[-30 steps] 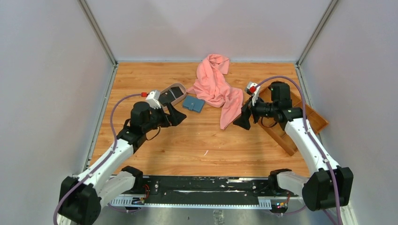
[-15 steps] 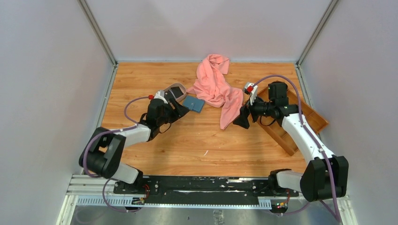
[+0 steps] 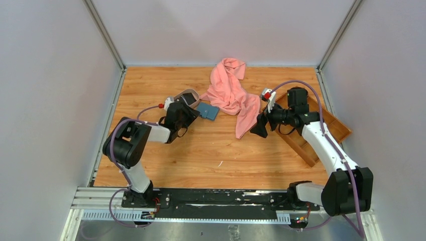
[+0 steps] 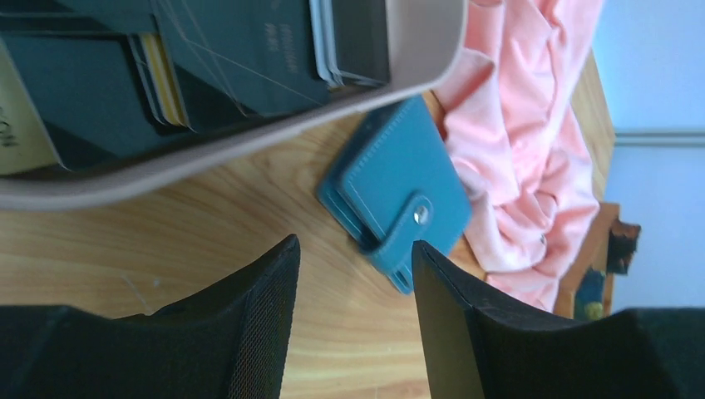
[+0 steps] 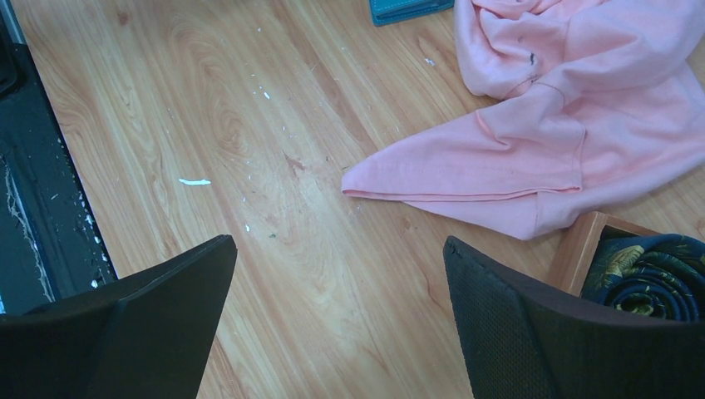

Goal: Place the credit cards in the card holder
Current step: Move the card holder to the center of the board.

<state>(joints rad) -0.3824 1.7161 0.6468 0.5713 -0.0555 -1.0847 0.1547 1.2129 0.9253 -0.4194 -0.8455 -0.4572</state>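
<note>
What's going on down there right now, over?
Left jaws open at card holder, clasp shut. Right jaws open, empty. Credit cards in beige tray. Pink cloth alongside.

Faint pale lettering runs across the dark grey rectangular plastic card, too blurred to read. Dark letters on the yellowish-gold plastic card are cut off and illegible.

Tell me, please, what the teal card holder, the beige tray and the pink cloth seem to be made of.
Card holder: probably leather or imitation, matte, with stitched edges and a metal snap. Beige tray: likely plastic, smooth, with a rounded moulded rim. Pink cloth: soft fabric, draped in folds, hemmed edge.
</note>
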